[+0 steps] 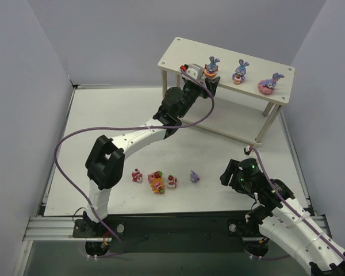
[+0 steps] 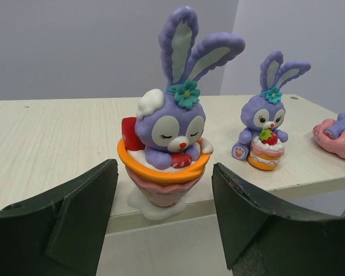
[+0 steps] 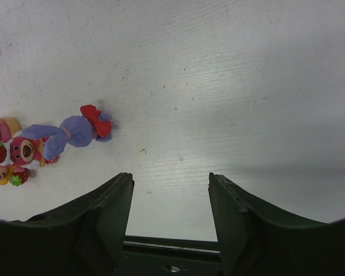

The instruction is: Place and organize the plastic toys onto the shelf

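Note:
The pale wooden shelf (image 1: 191, 49) stands at the back right. Three purple bunny toys stand on its top board: one in an orange-and-pink cup (image 1: 211, 65) (image 2: 167, 155), one holding a cake (image 1: 240, 72) (image 2: 264, 135), and one on a pink base (image 1: 270, 84) (image 2: 336, 133). My left gripper (image 1: 209, 81) (image 2: 164, 172) is open at the board's front edge. Its fingers (image 2: 75, 218) stand either side of the cup bunny without touching it. Several toys lie on the table: a pink one (image 1: 137, 175), an orange-pink one (image 1: 156, 181), a red-pink one (image 1: 172, 182) and a small purple bunny (image 1: 194, 176) (image 3: 75, 132). My right gripper (image 1: 226, 172) (image 3: 169, 179) is open and empty, right of the purple bunny.
The shelf's lower board (image 1: 230, 118) is bare. Grey walls close the table (image 1: 103, 115) on the left, back and right. The left arm's purple cable (image 1: 63, 144) loops over the left side of the table. Pink strawberry-bear toys (image 3: 11, 155) sit at the right wrist view's left edge.

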You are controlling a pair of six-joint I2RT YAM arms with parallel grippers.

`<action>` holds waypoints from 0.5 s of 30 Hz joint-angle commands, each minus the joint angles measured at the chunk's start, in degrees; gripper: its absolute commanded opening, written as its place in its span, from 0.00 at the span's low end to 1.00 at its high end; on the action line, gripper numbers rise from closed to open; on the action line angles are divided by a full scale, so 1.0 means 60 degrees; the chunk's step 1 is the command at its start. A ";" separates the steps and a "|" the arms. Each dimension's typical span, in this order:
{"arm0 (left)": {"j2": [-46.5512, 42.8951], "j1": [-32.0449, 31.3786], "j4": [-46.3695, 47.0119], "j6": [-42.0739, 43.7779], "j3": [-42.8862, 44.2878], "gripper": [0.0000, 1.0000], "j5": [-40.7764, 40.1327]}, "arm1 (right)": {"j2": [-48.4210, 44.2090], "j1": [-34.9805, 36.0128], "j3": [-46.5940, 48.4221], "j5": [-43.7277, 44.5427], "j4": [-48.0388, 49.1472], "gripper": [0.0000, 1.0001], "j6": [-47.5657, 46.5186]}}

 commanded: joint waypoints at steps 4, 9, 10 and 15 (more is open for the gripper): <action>-0.0782 0.0152 -0.0625 0.0016 -0.0494 0.67 0.0010 | 0.0010 0.0052 -0.0097 0.0181 0.0166 0.55 0.0074; -0.0636 0.0182 -0.0786 0.0001 -0.0246 0.52 0.0156 | -0.0005 0.0037 -0.0141 0.0152 0.0195 0.55 0.0074; -0.0607 0.0196 -0.0815 0.0001 -0.0202 0.51 0.0171 | -0.0005 0.0037 -0.0127 0.0181 0.0195 0.55 0.0074; -0.0548 0.0240 -0.1064 -0.0014 0.0018 0.49 0.0288 | -0.0034 0.0037 -0.0112 0.0195 0.0195 0.54 0.0089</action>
